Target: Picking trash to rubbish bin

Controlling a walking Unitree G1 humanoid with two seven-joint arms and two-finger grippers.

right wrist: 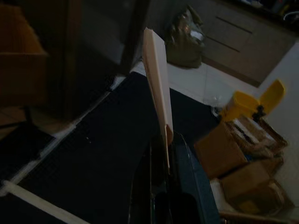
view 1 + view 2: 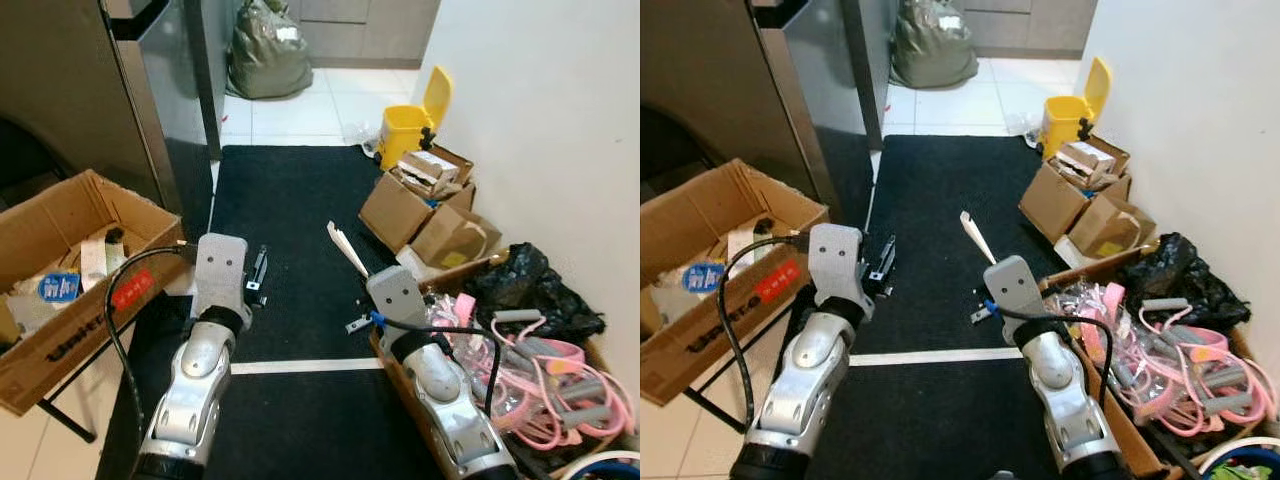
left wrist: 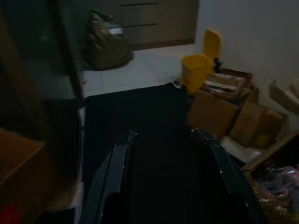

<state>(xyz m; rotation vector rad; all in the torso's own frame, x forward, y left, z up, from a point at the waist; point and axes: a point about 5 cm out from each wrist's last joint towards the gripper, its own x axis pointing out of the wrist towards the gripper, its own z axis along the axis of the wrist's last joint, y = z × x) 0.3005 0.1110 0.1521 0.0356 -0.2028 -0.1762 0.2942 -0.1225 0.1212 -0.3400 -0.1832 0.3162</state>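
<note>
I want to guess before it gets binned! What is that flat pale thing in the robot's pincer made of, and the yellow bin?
The strip in the right pincer looks like thin matte card or paper: flat, stiff, pale. The bin looks like smooth plastic, bright yellow with an open flip lid.

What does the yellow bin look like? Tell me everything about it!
The yellow bin is small and looks like plastic. Its hinged lid is flipped up, so it is open, with a dark part at the hinge. It stands upright on the pale tiled floor by the white wall, just past the far end of the black mat, beside open cardboard boxes. What is inside cannot be seen.
</note>
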